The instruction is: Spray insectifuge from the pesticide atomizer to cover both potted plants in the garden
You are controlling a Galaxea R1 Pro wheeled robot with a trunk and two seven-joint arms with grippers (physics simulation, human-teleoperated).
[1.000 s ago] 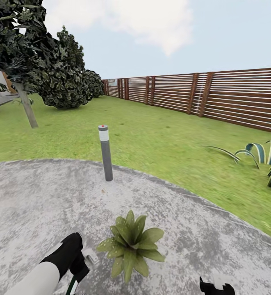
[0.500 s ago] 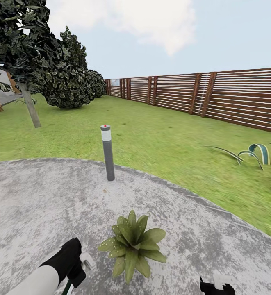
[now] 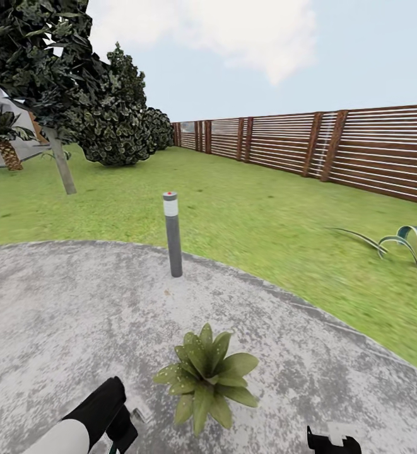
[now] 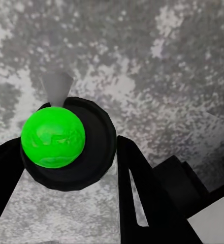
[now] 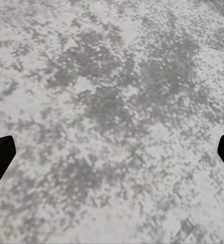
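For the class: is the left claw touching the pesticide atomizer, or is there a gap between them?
Touching. In the left wrist view, the pesticide atomizer sits between the left claw, and both dark fingers press against its black body with no paving visible between them.

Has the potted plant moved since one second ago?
No. The potted plant stands before the bollard lamp on the paving as before; everything shifted rightward together, so the camera turned.

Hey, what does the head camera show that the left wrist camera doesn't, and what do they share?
Head camera alone: the potted plant with pale specks on its leaves, the grey lamp post, lawn, trees and the wooden fence. Left wrist camera alone: a close look at the spray bottle, its bright green top between the left hand's black fingers. Both share the grey speckled paving.
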